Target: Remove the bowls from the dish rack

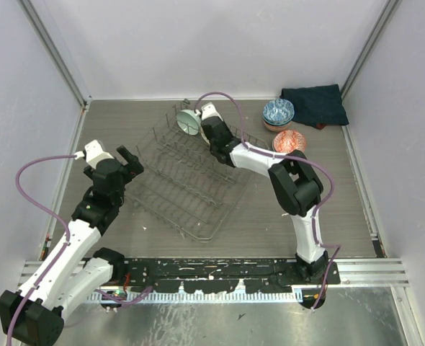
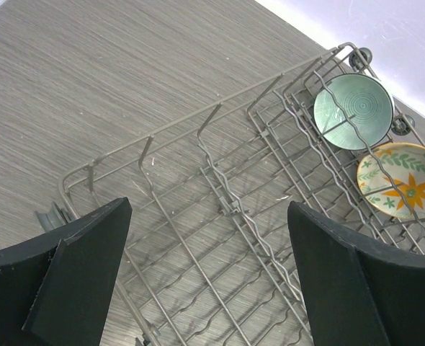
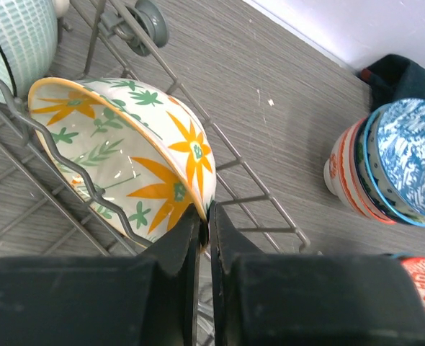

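Observation:
The grey wire dish rack (image 1: 187,184) lies mid-table. A cream bowl with orange flowers (image 3: 126,155) stands on edge at its far corner, next to a pale mint bowl (image 1: 189,121); both show in the left wrist view, the flower bowl (image 2: 401,180) and the mint bowl (image 2: 353,112). My right gripper (image 3: 204,216) is shut on the flower bowl's rim. My left gripper (image 2: 205,281) is open and empty above the rack's near-left part (image 2: 220,216). A stack of bowls topped by a blue one (image 1: 278,112) and a red patterned bowl (image 1: 288,140) stand on the table right of the rack.
A dark folded cloth (image 1: 313,103) lies at the back right corner. Walls close in the table on the left, back and right. Bare table lies in front of the rack and to its right.

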`<action>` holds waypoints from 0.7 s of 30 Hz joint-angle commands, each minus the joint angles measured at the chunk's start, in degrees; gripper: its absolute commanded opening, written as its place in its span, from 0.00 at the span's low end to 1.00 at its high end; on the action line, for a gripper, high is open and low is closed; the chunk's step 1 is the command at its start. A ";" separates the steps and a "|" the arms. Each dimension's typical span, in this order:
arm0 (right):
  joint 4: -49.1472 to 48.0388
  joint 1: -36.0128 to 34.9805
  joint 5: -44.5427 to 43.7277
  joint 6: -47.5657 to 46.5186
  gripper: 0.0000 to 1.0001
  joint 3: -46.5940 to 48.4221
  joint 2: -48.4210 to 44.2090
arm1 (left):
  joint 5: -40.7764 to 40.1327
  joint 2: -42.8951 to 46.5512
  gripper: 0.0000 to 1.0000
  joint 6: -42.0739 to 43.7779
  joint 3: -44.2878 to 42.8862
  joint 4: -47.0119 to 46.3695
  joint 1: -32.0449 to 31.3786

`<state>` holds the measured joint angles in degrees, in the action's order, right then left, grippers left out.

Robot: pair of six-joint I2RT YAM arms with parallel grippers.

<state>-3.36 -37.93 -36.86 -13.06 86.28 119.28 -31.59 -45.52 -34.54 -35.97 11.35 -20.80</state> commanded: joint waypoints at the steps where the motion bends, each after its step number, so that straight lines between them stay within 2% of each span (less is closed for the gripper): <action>1: -8.85 0.02 -2.77 2.45 0.01 -2.08 -9.50 | -0.57 0.28 0.98 0.36 -0.16 -2.42 -0.12; 10: -15.23 -0.43 -5.32 3.07 0.01 -7.88 -14.91 | -0.62 0.29 0.98 0.44 -0.16 -2.35 -0.12; 21: -14.71 -0.24 -6.94 8.67 0.01 -14.30 -24.91 | -0.69 0.23 0.98 0.36 -0.10 -2.41 -0.13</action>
<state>-13.04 -38.09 -40.84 -8.71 72.99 101.03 -31.59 -45.52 -34.54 -35.97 10.57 -20.80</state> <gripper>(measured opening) 0.119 0.978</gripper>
